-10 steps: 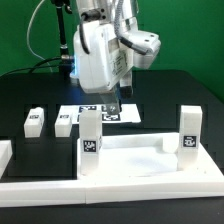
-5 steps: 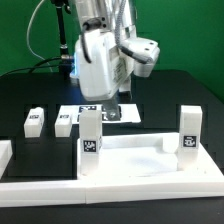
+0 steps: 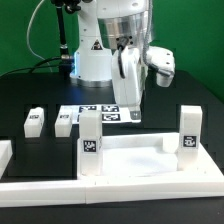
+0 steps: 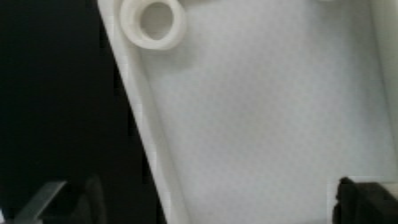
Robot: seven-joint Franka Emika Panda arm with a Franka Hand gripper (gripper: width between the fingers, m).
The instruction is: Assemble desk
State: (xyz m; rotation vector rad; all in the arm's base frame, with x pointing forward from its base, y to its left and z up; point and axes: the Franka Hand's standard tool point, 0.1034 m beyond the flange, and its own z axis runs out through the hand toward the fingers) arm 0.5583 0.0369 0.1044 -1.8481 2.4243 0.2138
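Note:
The white tray-like tabletop (image 3: 140, 157) lies at the front of the black table. Two white tagged legs stand upright on it, one at the exterior view's left (image 3: 90, 138) and one at its right (image 3: 189, 130). Two more legs (image 3: 35, 121) (image 3: 65, 124) lie loose at the left. My gripper (image 3: 130, 106) hangs over the tabletop's back edge, open and empty. In the wrist view the tabletop's flat face (image 4: 267, 110) and a round corner socket (image 4: 155, 22) fill the picture, with my gripper (image 4: 210, 205) open and its dark fingertips (image 4: 366, 200) wide apart.
The marker board (image 3: 95, 113) lies flat on the table behind my gripper. Long white border rails (image 3: 120, 188) run along the front and the left corner. A black cable and a stand rise at the back left.
My arm has swung toward the exterior view's right and the wrist has turned. The gripper now hangs further right over the tabletop's back edge. The parts have not moved.

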